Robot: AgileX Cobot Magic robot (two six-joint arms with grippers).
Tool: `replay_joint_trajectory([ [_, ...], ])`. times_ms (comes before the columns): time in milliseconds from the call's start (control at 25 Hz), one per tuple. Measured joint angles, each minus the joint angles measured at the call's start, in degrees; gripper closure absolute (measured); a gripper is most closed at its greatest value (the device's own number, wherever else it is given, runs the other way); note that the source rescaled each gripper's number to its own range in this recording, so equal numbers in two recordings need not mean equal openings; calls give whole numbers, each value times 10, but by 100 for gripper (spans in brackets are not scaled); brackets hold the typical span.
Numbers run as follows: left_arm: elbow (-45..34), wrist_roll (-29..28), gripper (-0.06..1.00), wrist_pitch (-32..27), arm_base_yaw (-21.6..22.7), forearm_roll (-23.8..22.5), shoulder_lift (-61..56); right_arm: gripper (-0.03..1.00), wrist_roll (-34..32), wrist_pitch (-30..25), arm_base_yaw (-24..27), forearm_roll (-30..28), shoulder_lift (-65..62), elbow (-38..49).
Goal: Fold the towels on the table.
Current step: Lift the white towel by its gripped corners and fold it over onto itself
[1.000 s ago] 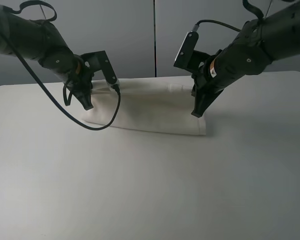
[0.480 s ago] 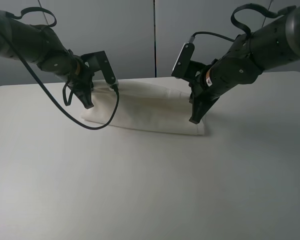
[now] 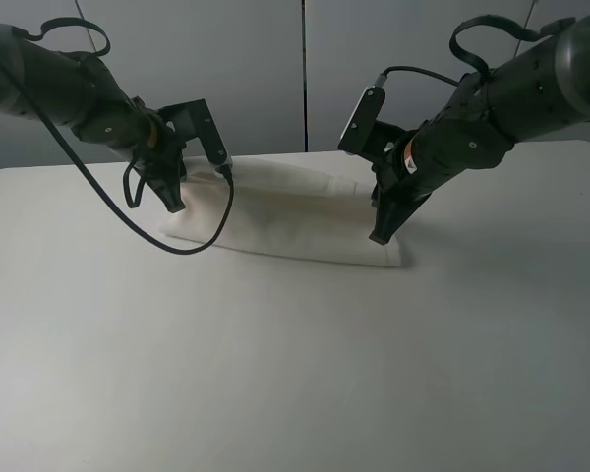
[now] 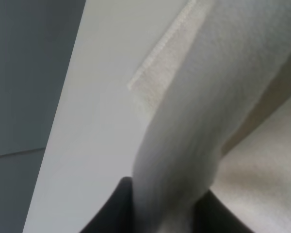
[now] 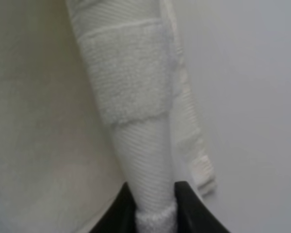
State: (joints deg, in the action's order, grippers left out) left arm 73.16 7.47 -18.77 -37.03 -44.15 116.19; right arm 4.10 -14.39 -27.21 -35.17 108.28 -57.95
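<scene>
The towel (image 3: 285, 221) lies on the tabletop (image 3: 275, 383), toward twelve o'clock from its middle, stretched from nine to three and near the far edge. My left pincer (image 3: 175, 204) stands on the towel's nine o'clock end, and my right pincer (image 3: 379, 234) on its three o'clock end, so the cloth spans between them. At each end a fold of towel sits between my fingers, touching both. A cable (image 3: 192, 248) from my left arm hangs in a loop across the towel's corner at about seven o'clock. The wall (image 3: 305, 79) stands behind the tabletop at twelve. Everything from the towel toward six o'clock is bare tabletop.
</scene>
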Motion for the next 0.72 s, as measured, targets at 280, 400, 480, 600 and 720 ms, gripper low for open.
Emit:
replay_joint_trajectory([
  [280, 0, -22, 19, 16, 5, -1, 0, 14, -61, -10, 3, -30, 2, 0],
  [400, 0, -23, 18, 21, 5, -4, 0, 7, -108, -10, 3, -73, 2, 0],
  [480, 0, -23, 18, 23, 5, -5, 0, 6, -133, -18, 3, -93, 2, 0],
  [600, 0, -24, 18, 27, 5, -6, 0, 6, -142, -30, 3, -104, 2, 0],
  [720, 0, -24, 18, 31, 5, -6, 0, 6, -142, -39, 3, -107, 2, 0],
])
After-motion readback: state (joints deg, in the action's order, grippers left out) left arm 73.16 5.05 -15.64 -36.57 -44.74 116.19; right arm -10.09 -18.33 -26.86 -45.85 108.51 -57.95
